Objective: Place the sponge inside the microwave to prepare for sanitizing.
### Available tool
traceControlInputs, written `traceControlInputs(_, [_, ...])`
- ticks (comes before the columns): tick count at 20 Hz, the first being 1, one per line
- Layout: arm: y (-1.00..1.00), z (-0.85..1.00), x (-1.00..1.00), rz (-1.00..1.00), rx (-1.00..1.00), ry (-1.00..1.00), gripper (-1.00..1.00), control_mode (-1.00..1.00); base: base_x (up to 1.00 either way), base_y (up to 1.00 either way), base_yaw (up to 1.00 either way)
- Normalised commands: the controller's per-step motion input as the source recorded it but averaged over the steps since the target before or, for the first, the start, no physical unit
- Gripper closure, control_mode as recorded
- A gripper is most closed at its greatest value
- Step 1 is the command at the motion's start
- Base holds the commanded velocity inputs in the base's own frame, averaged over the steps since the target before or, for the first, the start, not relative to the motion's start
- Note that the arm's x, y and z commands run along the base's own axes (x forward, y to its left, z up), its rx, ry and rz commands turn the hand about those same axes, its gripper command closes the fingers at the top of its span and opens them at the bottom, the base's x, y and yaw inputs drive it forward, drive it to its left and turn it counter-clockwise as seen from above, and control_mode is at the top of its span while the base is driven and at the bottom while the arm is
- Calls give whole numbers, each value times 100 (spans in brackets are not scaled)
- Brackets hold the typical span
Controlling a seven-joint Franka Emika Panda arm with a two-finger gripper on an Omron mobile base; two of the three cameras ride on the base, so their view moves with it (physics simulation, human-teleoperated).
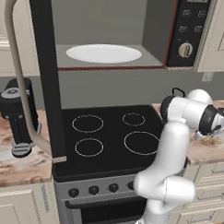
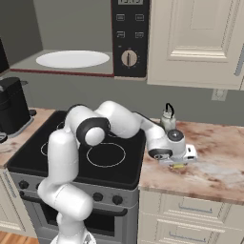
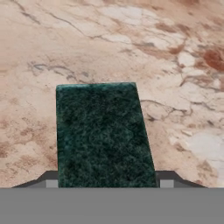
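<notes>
The sponge [image 3: 105, 135] lies dark green side up over the marbled counter [image 3: 175, 52], right of the stove. My gripper [image 3: 109, 184] is shut on the sponge, one fingertip pressing each long side. Under the gripper [image 2: 177, 164], low over the counter, a sliver of the yellow sponge [image 2: 178, 166] peeks out; I cannot tell whether it touches the counter. From the left, the gripper [image 1: 206, 138] sits behind the white wrist. The microwave [image 1: 189, 29] hangs above the stove. Its black door [image 1: 46, 65] stands swung open to the left, and the white round plate [image 1: 103, 53] lies inside.
The black stove [image 1: 108, 136] with several burner rings lies between the counter sections. A black coffee machine [image 1: 17, 114] stands on the left counter. A small kettle [image 2: 167, 119] stands at the back of the right counter, close behind my forearm. Cream cabinets [image 2: 195, 38] flank the microwave.
</notes>
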Motion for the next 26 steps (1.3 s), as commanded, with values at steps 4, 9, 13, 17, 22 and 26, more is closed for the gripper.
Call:
traceControlInputs(4, [10, 54, -40, 0, 0, -13, 100, -100, 0, 0, 0])
traceControlInputs(9, [25, 77, -57, 0, 0, -1, 100, -100, 0, 0, 0])
traceControlInputs(13, [26, 84, -76, 0, 0, 0, 100, -100, 0, 0, 0])
traceControlInputs(17, [36, 99, -74, 0, 0, 0, 100, -100, 0, 0, 0])
traceControlInputs(22, [32, 100, -64, -2, 0, 3, 100, -100, 0, 0, 0])
traceControlInputs(26, [42, 89, -92, -1, 7, -4, 100, -100, 0, 0, 0])
